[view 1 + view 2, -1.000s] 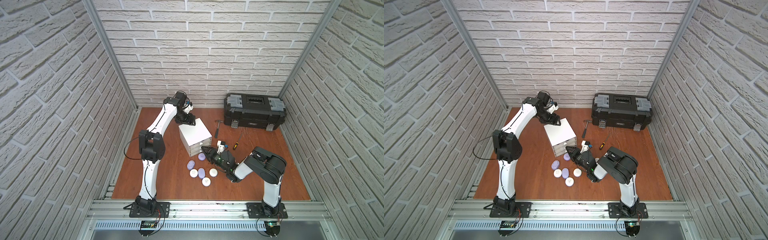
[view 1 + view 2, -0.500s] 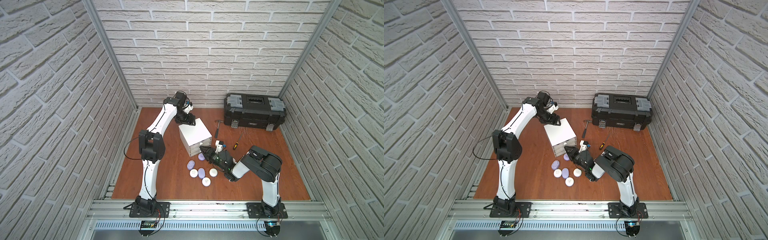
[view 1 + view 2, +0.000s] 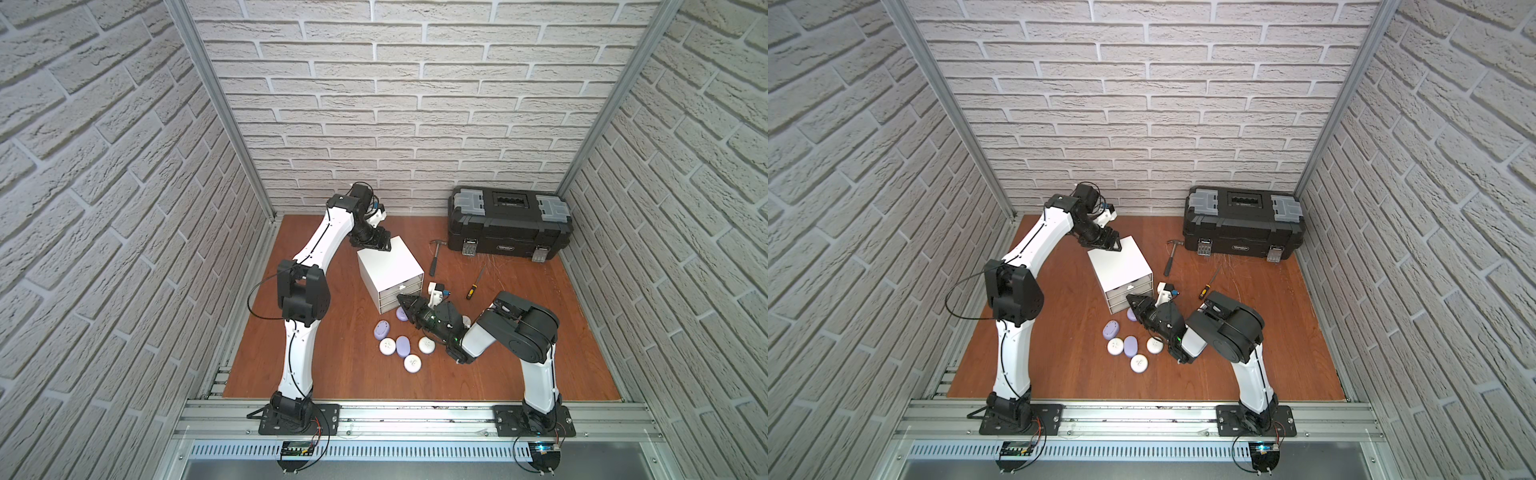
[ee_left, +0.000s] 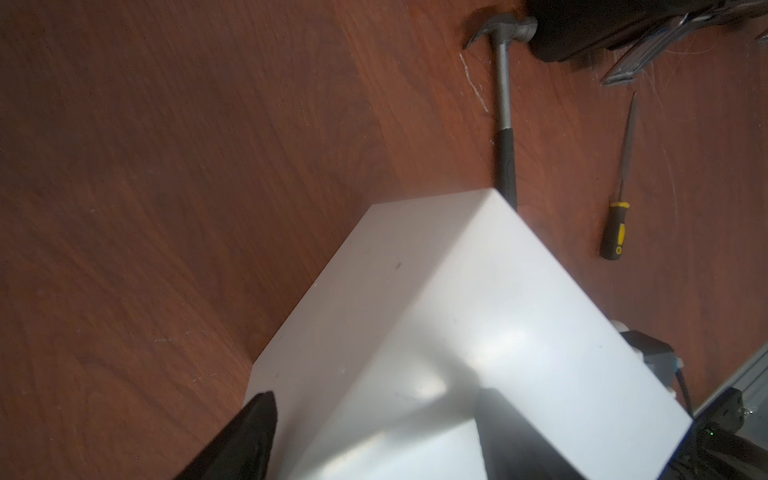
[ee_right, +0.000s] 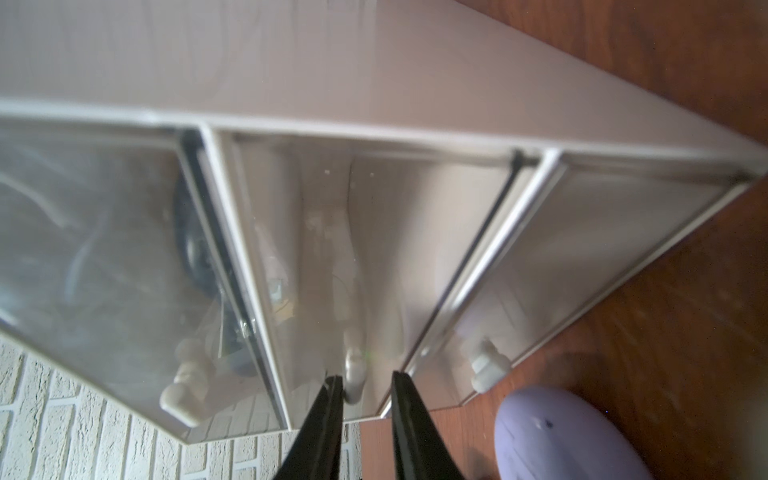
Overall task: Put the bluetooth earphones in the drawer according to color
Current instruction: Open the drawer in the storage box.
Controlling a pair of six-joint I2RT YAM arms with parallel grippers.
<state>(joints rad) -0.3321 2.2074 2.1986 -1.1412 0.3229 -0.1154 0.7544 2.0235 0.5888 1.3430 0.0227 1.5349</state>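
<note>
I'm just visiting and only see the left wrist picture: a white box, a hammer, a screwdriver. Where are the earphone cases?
Observer: Seven earphone cases show on the table in front of the white box, three lavender and four white.
Operator: Does that box open?
Observer: Its front, hidden from you, holds three stacked clear drawers.
Operator: Is anything reaching for one?
Observer: The right arm has its jaws on either side of the middle drawer's pull, with a gap on one side.
</note>
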